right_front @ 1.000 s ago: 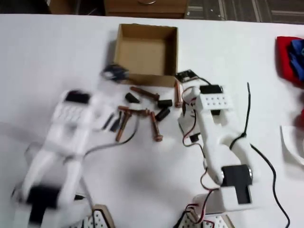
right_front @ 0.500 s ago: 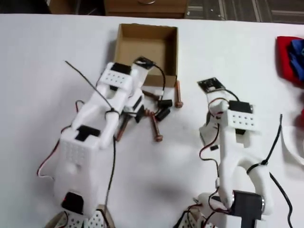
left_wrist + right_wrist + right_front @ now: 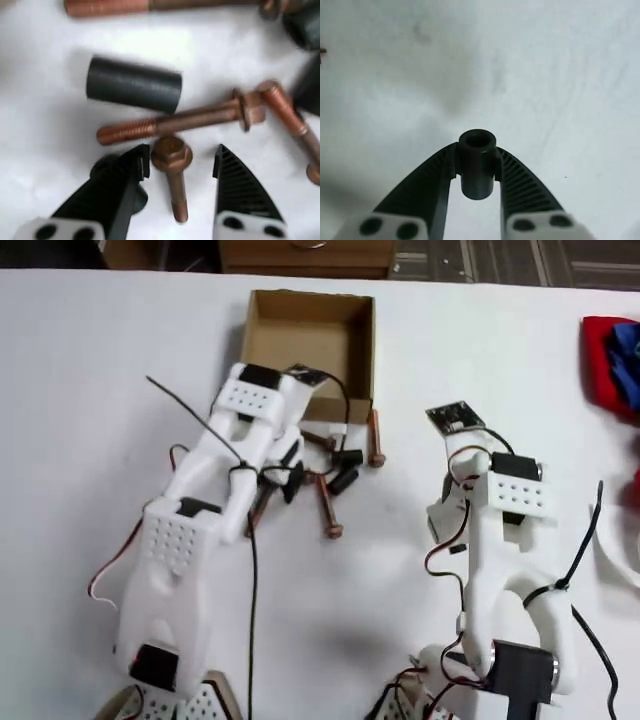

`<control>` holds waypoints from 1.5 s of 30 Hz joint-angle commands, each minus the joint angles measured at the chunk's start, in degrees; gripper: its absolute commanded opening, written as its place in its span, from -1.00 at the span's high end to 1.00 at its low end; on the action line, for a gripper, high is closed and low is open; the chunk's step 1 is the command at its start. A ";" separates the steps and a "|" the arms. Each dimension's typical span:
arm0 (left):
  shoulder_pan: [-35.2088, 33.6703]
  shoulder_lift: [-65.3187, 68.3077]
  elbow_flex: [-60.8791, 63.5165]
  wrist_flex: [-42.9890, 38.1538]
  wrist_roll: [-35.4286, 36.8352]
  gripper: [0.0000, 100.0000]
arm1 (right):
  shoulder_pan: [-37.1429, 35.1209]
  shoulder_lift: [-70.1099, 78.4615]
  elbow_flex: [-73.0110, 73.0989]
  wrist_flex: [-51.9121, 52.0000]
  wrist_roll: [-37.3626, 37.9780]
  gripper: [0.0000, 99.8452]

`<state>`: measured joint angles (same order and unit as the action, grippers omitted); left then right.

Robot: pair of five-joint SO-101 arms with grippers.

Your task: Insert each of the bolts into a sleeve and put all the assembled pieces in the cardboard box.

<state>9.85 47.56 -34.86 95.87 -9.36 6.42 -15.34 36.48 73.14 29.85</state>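
My left gripper (image 3: 181,152) is open low over the pile, its fingers on either side of a copper bolt (image 3: 172,157) that lies on the table. Beyond it lie another bolt (image 3: 175,121) and a black sleeve (image 3: 134,84). In the high view the left gripper (image 3: 288,478) is at the pile in front of the cardboard box (image 3: 305,302), where more bolts (image 3: 328,508) and sleeves (image 3: 342,480) are scattered. My right gripper (image 3: 477,160) is shut on an upright black sleeve (image 3: 477,170) above bare table. The right arm (image 3: 500,500) stands right of the pile.
One bolt (image 3: 375,437) lies by the box's front right corner. A red and blue cloth (image 3: 610,365) and a white object (image 3: 612,545) sit at the table's right edge. Loose cables trail from both arms. Wooden furniture (image 3: 310,255) stands behind the table.
The left arm swung in from the left and now reaches over the pile by the box. The right arm pulled away from the pile toward the right.
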 commanded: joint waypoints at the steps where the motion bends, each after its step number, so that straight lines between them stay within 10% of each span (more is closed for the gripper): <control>1: -0.97 -0.44 -3.91 4.40 0.18 0.56 | 0.48 -2.42 -0.35 -0.40 0.26 0.96; 15: -0.79 -1.58 2.95 -3.87 -0.18 0.56 | 0.40 -2.42 -0.35 -0.48 0.26 0.96; 20: -0.53 -1.58 2.42 -5.45 -0.09 0.93 | 0.40 -2.59 -0.26 -0.40 0.18 0.96; 37: -0.44 -22.68 -1.10 3.96 0.09 0.95 | 0.31 -3.21 7.91 -11.74 -0.26 0.96; 45: -0.62 -54.77 35.03 -23.38 0.35 0.95 | -2.59 -20.53 24.00 -26.86 -0.53 0.96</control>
<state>9.41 8.35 -15.69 85.76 -9.27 6.24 -26.68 57.76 49.67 29.76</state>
